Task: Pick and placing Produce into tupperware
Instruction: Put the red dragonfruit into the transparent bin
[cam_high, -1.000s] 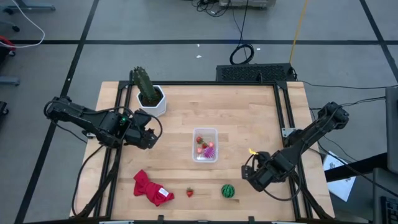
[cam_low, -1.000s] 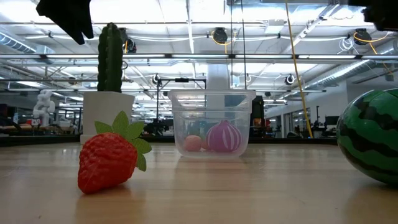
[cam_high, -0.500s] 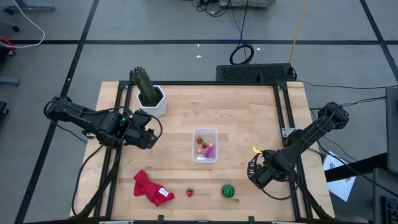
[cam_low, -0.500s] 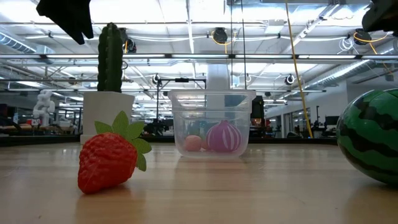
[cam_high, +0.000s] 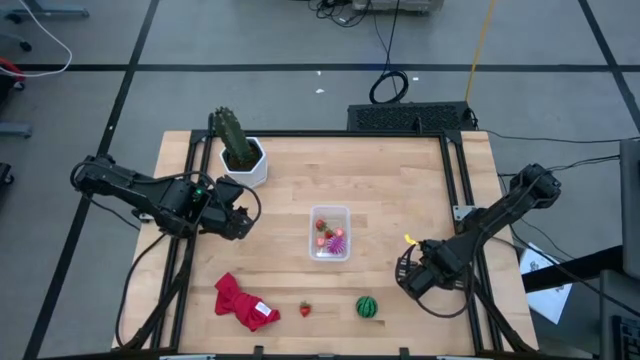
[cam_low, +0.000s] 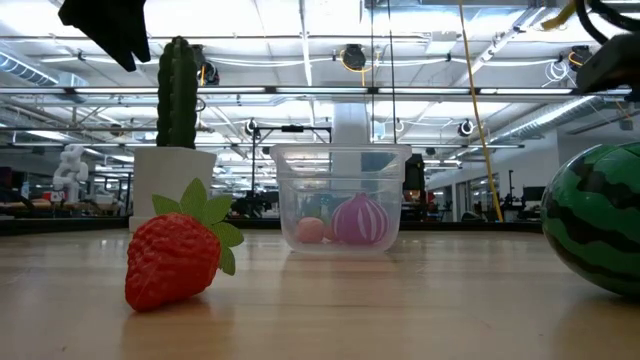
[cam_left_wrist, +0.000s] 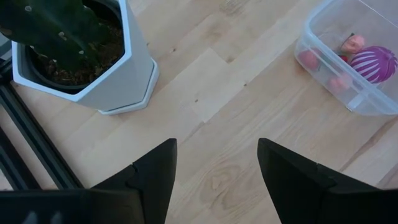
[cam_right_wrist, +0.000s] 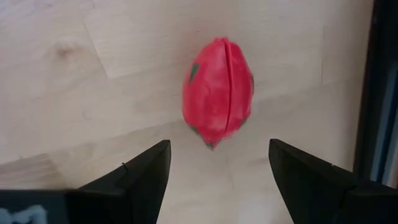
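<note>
Clear tupperware (cam_high: 330, 233) holds five produce pieces; three lie outside.

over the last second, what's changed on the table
Only the right gripper moved: it drifted slightly farther from the table's front edge, jaws open over a red piece, holding nothing. The left gripper, tub, strawberry and watermelon stayed put.

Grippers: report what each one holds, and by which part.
Nothing is held. The right gripper is open above a red piece on the table, not touching it. The left gripper is open and empty near the cactus pot.
</note>
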